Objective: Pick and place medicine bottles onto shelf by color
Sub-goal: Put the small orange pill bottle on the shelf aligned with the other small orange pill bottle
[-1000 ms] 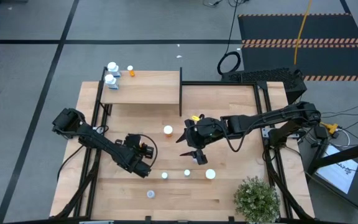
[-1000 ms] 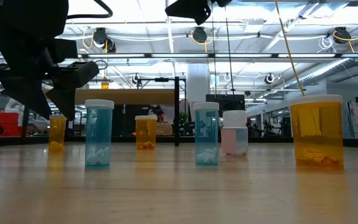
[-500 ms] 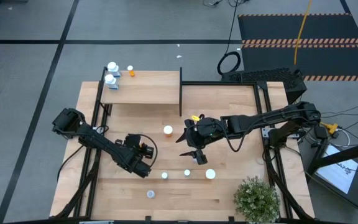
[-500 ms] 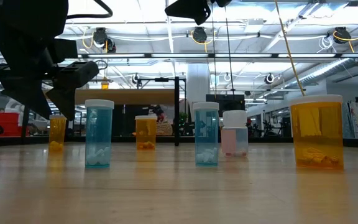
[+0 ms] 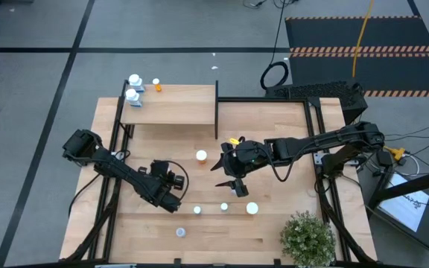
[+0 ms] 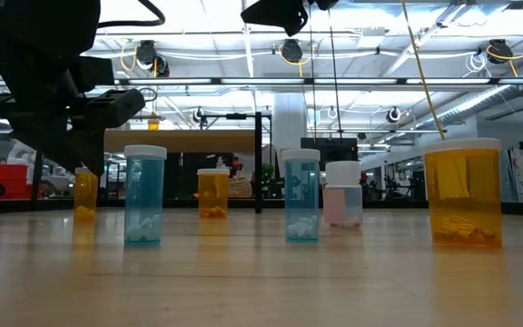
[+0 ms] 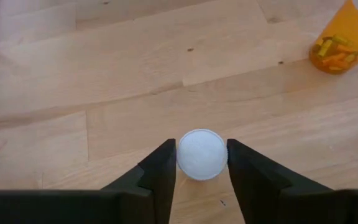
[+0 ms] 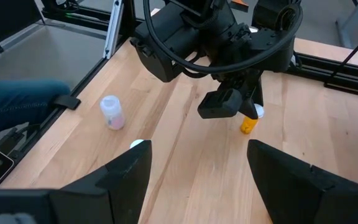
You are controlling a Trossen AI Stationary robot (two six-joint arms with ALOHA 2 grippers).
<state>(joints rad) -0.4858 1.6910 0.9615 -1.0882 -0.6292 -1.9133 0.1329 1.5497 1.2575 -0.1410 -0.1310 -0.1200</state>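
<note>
The left arm reaches in from its base at the bench's left edge, stretched low and slantwise toward the middle front. Its left pincer [image 7: 201,163] points down, and its two dark fingers [image 7: 161,168] stand close together with only a narrow gap between their tips. The right arm extends from the right side toward the middle, wrist bent downward. The right pincer [image 8: 196,163] hangs raised, its fingers spread wide apart with nothing between them.
</note>
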